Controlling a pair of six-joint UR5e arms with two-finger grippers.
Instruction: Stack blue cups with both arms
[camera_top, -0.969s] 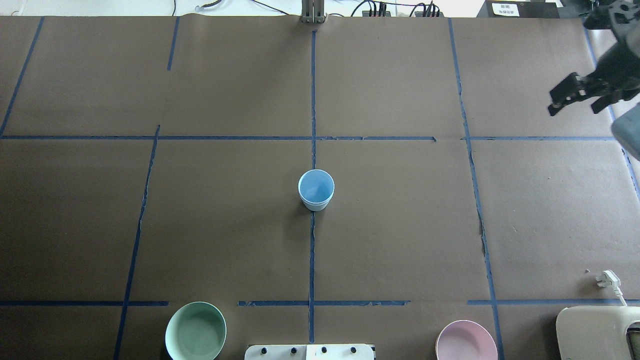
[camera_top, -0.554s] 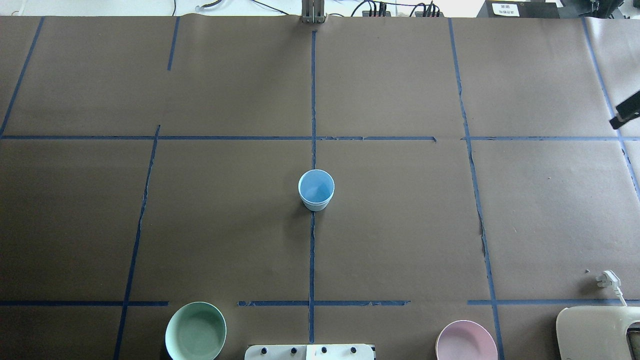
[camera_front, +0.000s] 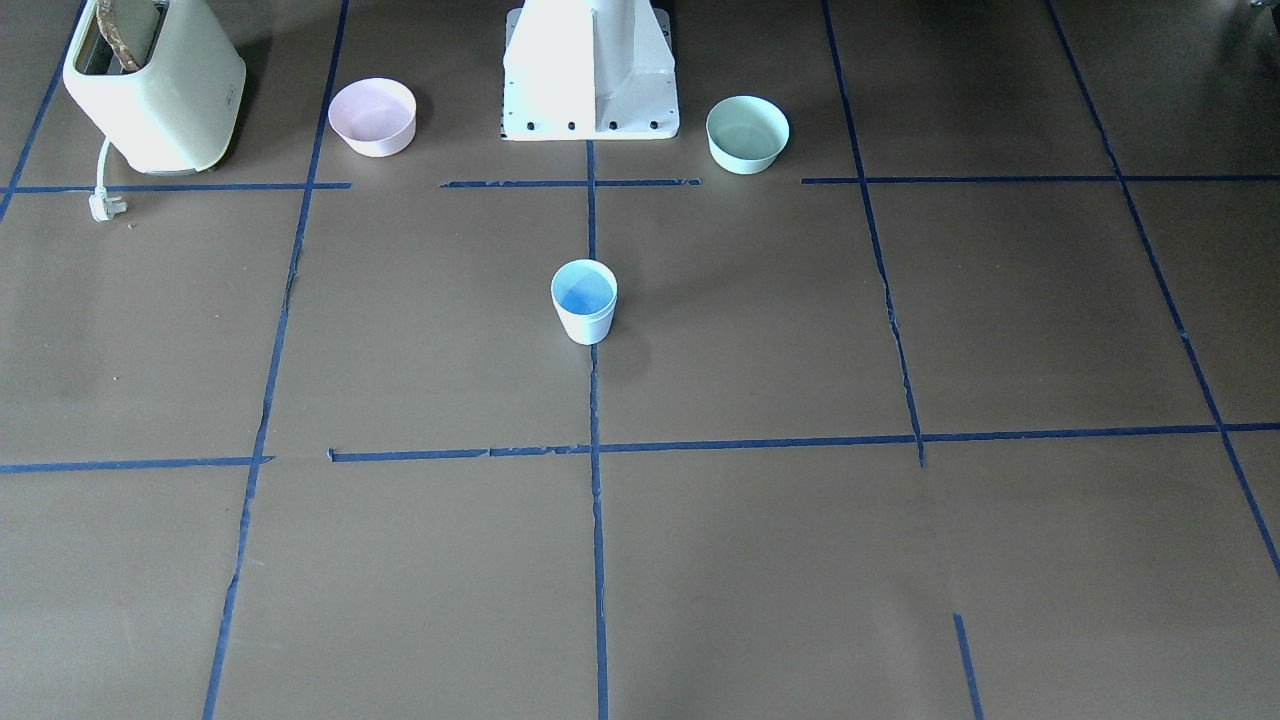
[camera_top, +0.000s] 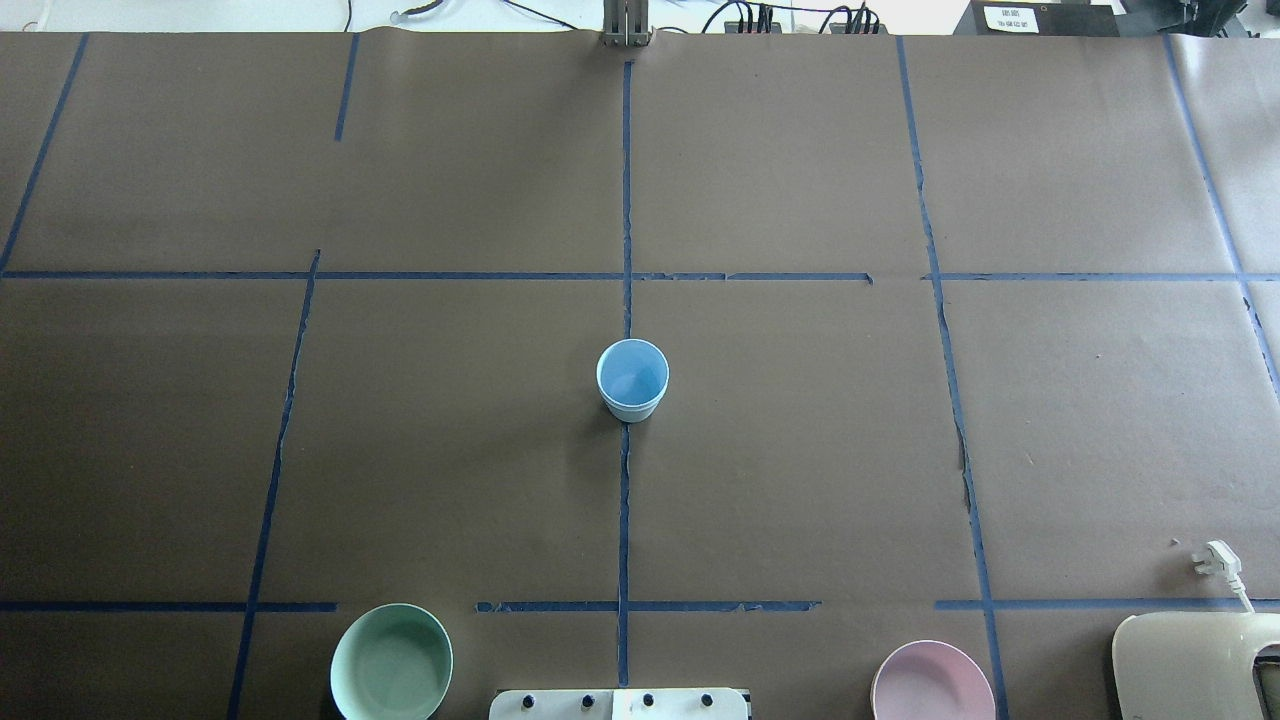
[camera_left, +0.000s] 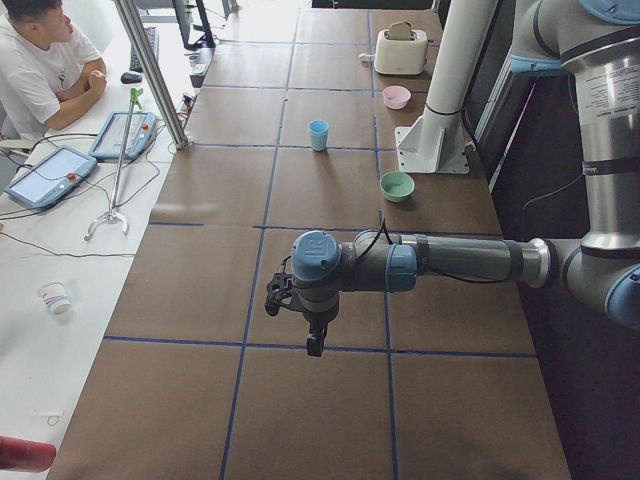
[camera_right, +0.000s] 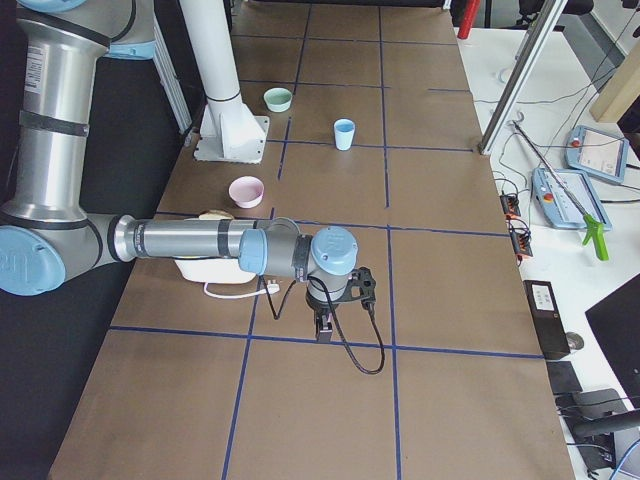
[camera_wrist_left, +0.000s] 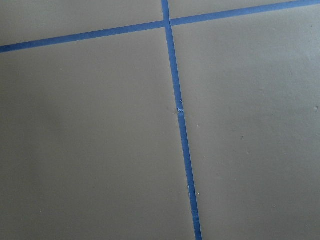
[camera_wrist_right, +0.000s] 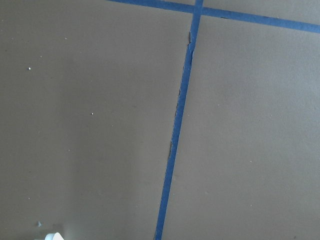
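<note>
One pale blue cup stands upright at the table's middle on the blue centre tape line; it also shows in the front view and both side views. No second separate blue cup shows. My left gripper shows only in the exterior left view, pointing down above the table far from the cup; I cannot tell if it is open or shut. My right gripper shows only in the exterior right view, likewise far from the cup; I cannot tell its state. Both wrist views show only brown paper and blue tape, but for a bit of a white object at the right one's bottom left edge.
A mint-green bowl and a pink bowl sit by the white pedestal base. A cream toaster with its loose plug stands at the near right corner. An operator sits beyond the table's far side.
The right gripper, at the overhead view's upper right a second ago, has moved out past the right edge. The cup and bowls have not moved.
</note>
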